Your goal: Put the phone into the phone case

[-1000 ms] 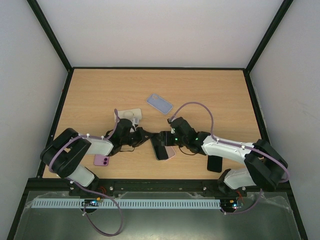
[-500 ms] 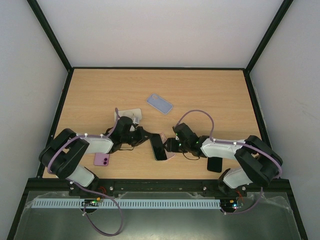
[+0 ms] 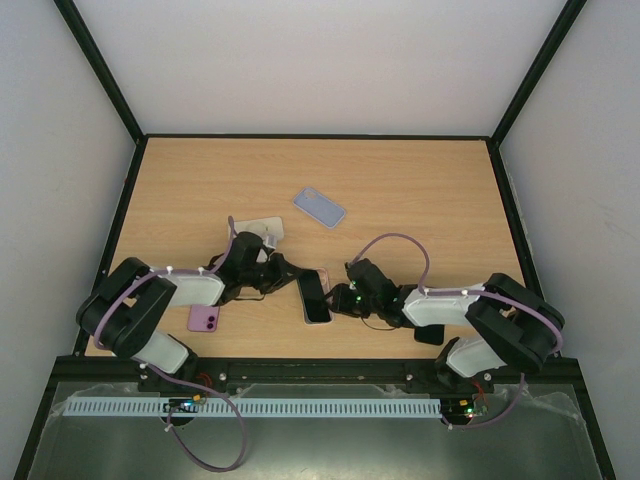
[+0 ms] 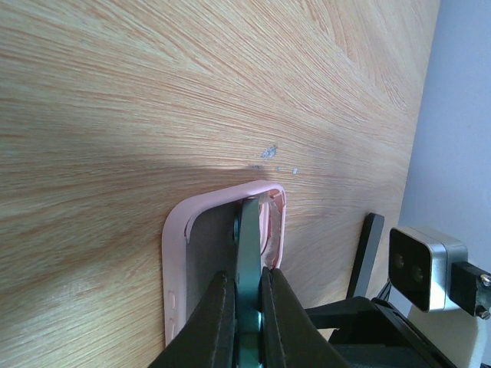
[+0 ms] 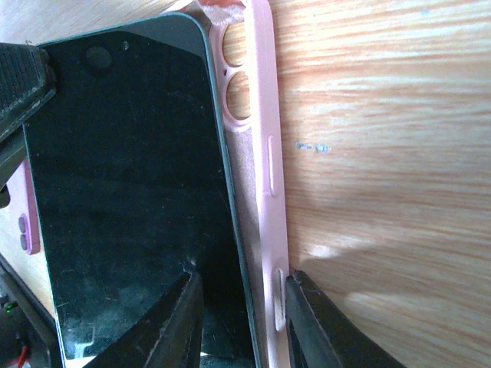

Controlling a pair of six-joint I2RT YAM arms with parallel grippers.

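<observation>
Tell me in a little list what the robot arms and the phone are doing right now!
left end effector: shut on the glossy black phone
phone: tilted over the soft pink phone case, not lying flat in it
right end effector: fingers either side of the pink case's side wall
wooden table: also holds a pale blue phone case

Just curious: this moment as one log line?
left gripper: shut on phone | phone: tilted into pink case | right gripper: straddling its side
</observation>
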